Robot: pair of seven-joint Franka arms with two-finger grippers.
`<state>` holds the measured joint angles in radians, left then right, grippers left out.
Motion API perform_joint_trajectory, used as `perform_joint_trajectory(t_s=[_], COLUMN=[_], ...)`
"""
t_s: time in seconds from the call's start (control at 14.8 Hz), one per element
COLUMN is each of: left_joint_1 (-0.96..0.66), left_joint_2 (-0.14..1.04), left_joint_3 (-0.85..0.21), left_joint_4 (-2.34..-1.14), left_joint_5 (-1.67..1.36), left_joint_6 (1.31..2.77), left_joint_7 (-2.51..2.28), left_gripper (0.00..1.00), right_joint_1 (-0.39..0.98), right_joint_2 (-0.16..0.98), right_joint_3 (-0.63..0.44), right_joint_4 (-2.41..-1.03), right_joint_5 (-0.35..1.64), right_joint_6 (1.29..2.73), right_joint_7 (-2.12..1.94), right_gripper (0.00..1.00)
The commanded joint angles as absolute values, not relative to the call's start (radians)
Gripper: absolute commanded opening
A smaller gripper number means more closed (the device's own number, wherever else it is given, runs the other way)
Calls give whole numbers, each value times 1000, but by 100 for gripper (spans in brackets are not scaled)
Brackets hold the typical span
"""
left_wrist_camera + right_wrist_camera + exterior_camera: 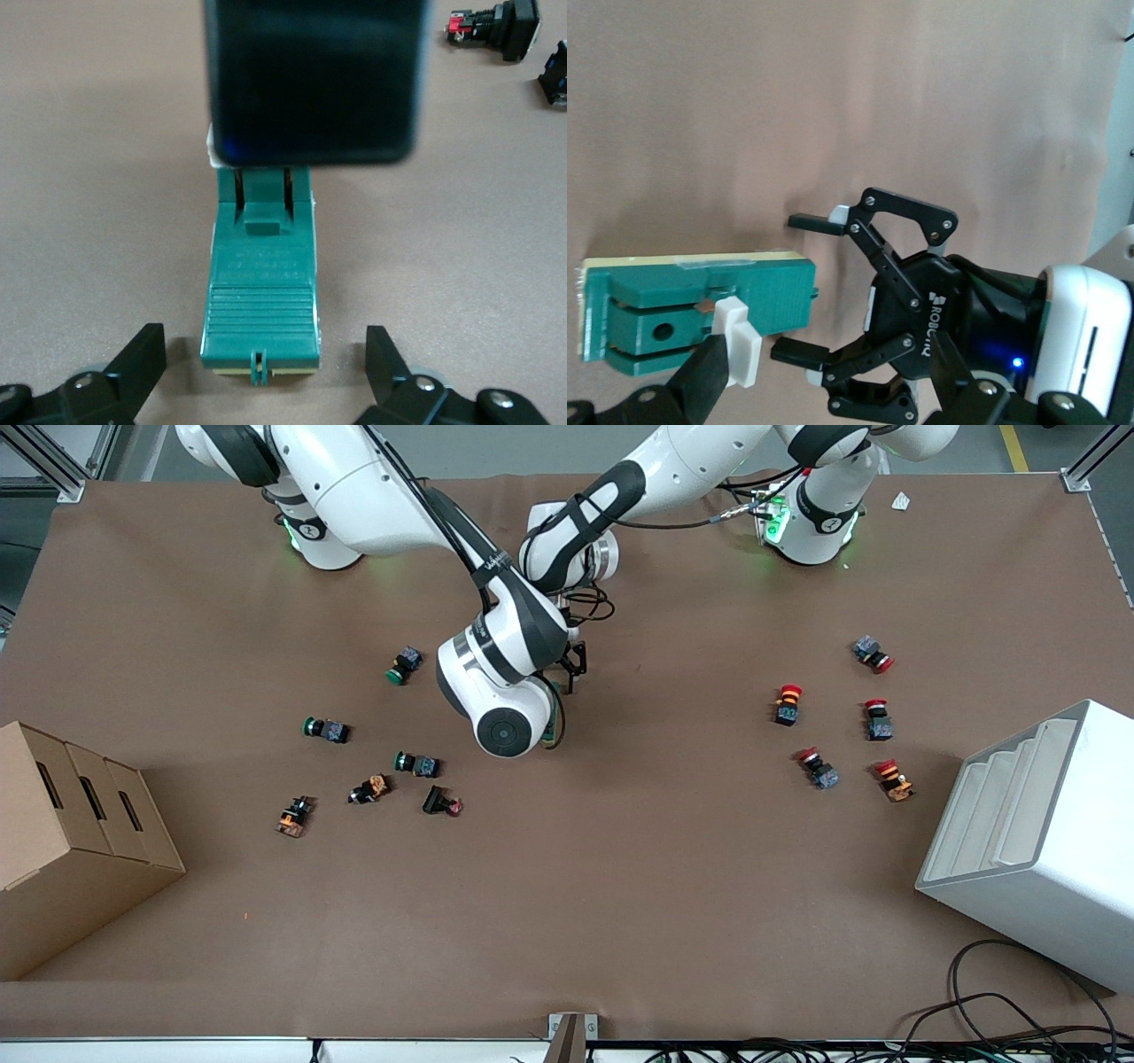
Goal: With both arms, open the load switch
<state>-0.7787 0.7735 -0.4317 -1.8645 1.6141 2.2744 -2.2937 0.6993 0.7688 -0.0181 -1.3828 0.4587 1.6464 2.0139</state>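
The load switch [261, 292], a dark green oblong block, lies on the brown table at its middle. My left gripper [266, 354] is open, its two fingers straddling one end of the block without touching it. That same open left gripper [804, 288] also shows in the right wrist view, at the end of the switch [700, 305]. My right gripper [833, 390] is open too, and its fingers [700, 381] are clear of the block. In the front view the right arm's wrist [503, 700] hides nearly all of the switch, and the left gripper [571, 666] sits just beside that wrist.
Several green, orange and black push buttons [416, 763] lie scattered toward the right arm's end. Several red-capped ones [818, 768] lie toward the left arm's end. A cardboard box [71, 841] and a white bin [1036, 841] stand at the table's two ends.
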Motion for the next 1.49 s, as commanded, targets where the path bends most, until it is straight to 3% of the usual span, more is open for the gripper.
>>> perform_joint_trajectory(t_s=[0.0,1.02,1.42], left_joint_1=[-785,-784,-782], left_joint_2=[770,762,755], left_joint_3=[-426,-428,-428], left_joint_4=[-1905,-1908,-1904], left_joint_5=[1624,1624,1624], left_joint_6=[2276,2276,2276], left_joint_7=[-2335,-2330,-2324], left_gripper=[99,99,99], right_joint_1=[709,742,644], right_joint_2=[762,796,761], right_joint_3=[-15,-17,-26], right_joint_4=[-1408,-1447,-1362], right_joint_5=[480,471,433], right_joint_6=[1638,1700,1634], right_joint_7=[2008,2003,1835], right_gripper=[100,100,100])
